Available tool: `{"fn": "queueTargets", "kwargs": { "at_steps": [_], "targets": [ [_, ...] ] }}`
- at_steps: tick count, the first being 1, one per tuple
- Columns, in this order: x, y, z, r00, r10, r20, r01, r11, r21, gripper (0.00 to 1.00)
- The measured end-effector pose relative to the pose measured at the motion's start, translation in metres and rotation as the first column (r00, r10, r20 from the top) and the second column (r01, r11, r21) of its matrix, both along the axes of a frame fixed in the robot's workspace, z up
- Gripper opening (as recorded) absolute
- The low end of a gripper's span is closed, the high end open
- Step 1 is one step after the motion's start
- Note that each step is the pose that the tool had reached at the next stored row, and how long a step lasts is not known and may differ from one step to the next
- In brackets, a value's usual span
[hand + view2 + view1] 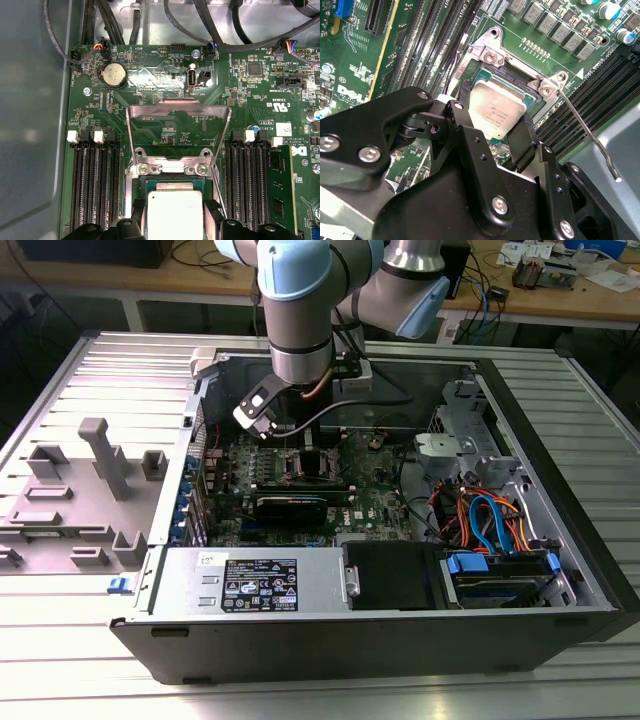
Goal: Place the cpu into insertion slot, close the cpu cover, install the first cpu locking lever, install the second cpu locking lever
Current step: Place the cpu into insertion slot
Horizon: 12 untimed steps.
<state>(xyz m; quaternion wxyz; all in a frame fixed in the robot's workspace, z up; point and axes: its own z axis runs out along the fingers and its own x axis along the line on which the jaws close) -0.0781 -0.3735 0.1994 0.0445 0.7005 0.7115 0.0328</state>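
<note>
The cpu [495,115] [175,207], a silver-topped square chip, lies level in or just over the insertion slot [487,52] [172,170] on the green motherboard. My gripper [497,107] [175,220] [305,445] reaches straight down onto it. Its black fingers [463,97] press against two opposite edges of the chip, so it is shut on the cpu. The cpu cover [177,106], a thin silvery frame, stands flipped up behind the slot. A thin wire locking lever [585,132] stands raised beside the slot.
Long black memory slots [95,185] [247,175] flank the socket on both sides. A black graphics card [300,505] lies in front of it. The case wall [35,115], cable bundles [490,520] and the power supply [255,580] surround the board.
</note>
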Motion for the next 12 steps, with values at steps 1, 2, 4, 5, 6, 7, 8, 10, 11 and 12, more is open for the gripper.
{"fn": "queueTargets", "kwargs": {
  "at_steps": [1, 2, 4, 5, 6, 7, 8, 10, 11, 12],
  "targets": [
    [0.0000, 0.0000, -0.0001, 1.0000, 0.000, 0.0000, 0.000, 1.0000, 0.0006, 0.54],
    [0.0000, 0.0000, -0.0003, 1.0000, 0.000, 0.0000, 0.000, 1.0000, 0.0012, 0.54],
    [-0.0001, -0.0001, -0.0012, 1.0000, 0.000, -0.0005, 0.000, 1.0000, 0.0044, 0.54],
    [-0.0001, 0.0000, -0.0016, 1.0000, 0.000, -0.0004, 0.000, 1.0000, 0.0066, 0.54],
    [-0.0001, 0.0000, -0.0018, 1.0000, 0.000, -0.0002, 0.000, 1.0000, 0.0075, 0.54],
    [-0.0001, 0.0000, -0.0023, 1.0000, 0.000, -0.0002, 0.000, 1.0000, 0.0080, 0.54],
    [0.0000, 0.0000, -0.0024, 1.0000, 0.000, -0.0002, 0.000, 1.0000, 0.0080, 0.54],
    [0.0000, 0.0000, -0.0026, 1.0000, 0.000, -0.0001, 0.000, 1.0000, 0.0082, 0.54],
    [0.0000, 0.0000, -0.0026, 1.0000, 0.000, 0.0000, 0.000, 1.0000, 0.0082, 0.54],
    [0.0000, 0.0000, -0.0026, 1.0000, 0.000, 0.0000, 0.000, 1.0000, 0.0082, 0.54]
  ]
}}
